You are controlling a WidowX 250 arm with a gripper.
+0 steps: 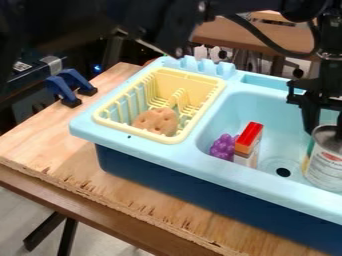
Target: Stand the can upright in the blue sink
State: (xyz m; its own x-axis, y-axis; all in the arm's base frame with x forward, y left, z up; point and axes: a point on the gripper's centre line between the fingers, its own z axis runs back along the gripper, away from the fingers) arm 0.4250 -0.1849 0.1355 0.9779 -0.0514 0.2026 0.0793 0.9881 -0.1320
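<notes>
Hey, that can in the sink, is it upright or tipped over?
Upright: the can has its round rim on top, beside the black gripper, with its labelled side below, inside the sink.

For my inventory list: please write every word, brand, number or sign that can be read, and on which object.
No text can be read.
Can in the sink: printed label, too small to read.
White sticker on dark equipment, left edge: too small to read.
</notes>
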